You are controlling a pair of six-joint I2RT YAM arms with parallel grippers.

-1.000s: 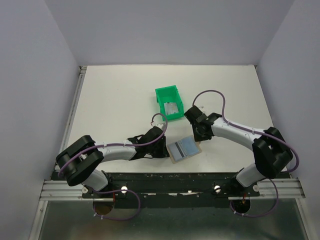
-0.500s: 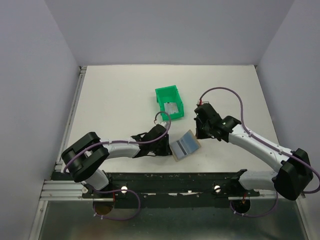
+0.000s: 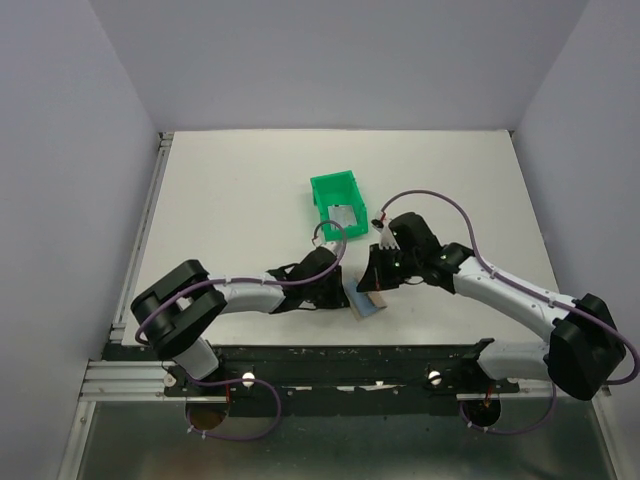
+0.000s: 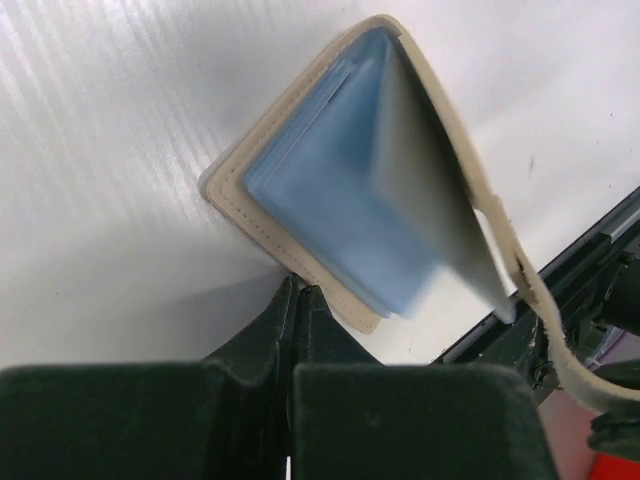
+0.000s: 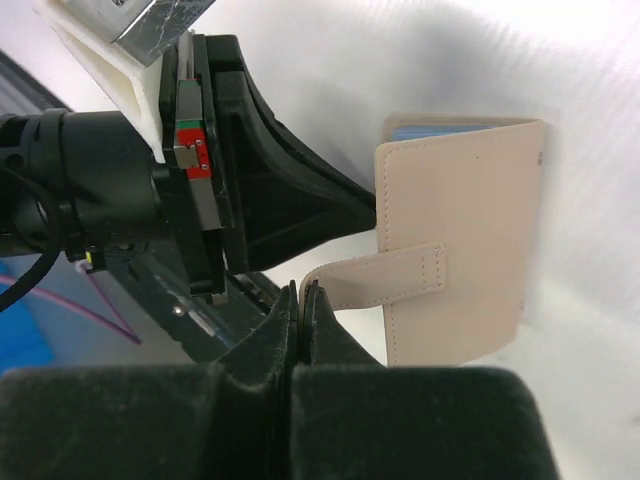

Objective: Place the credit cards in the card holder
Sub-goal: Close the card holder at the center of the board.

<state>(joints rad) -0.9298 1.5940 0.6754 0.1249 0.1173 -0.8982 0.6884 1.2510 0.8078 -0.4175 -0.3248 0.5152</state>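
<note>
The tan card holder [image 3: 366,301] lies near the table's front edge, half folded. In the left wrist view its pale blue inside [image 4: 340,200] shows under the lifted tan cover [image 4: 470,180]. My left gripper [image 3: 337,290] is shut, its tips pinched at the holder's near stitched edge [image 4: 297,292]. My right gripper [image 3: 377,278] is shut on the holder's strap [image 5: 375,275] and holds the cover [image 5: 465,230] up. One silver-grey credit card [image 3: 345,216] lies in the green bin. No other card shows clearly.
The green plastic bin [image 3: 322,189] stands just behind the two grippers. The left gripper's black body [image 5: 230,170] sits close against the holder in the right wrist view. The black base rail [image 3: 350,360] runs right in front of the holder.
My right gripper has moved left to the holder, shut on its strap and swung the cover over. The holder has gone from lying open to half folded. My left gripper stayed at its edge.
</note>
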